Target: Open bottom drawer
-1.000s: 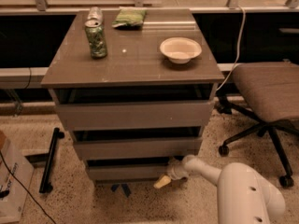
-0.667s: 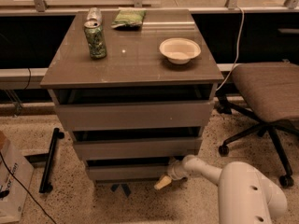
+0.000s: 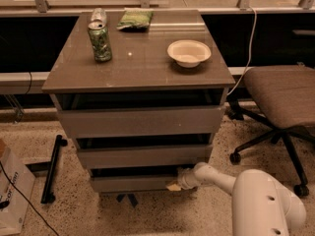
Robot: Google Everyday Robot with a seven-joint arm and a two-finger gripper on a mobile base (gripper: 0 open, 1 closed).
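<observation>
Reaching in from the lower right, the robot's white arm (image 3: 221, 178) brings the hand (image 3: 174, 186) low to the floor, against the right end of the bottom drawer (image 3: 130, 183). The hand's pale yellowish tip touches or nearly touches that flat grey front; whether the hand is spread or pressed together cannot be told. The bottom drawer is the lowest of the cabinet's three, and a dark gap shows above its front. On the counter (image 3: 142, 68) stand a green soda can (image 3: 100, 42) at the left, a green snack bag (image 3: 135, 19) at the back and a white bowl (image 3: 189, 52) at the right. An office chair (image 3: 283, 95) stands just beside the cabinet's right side.
</observation>
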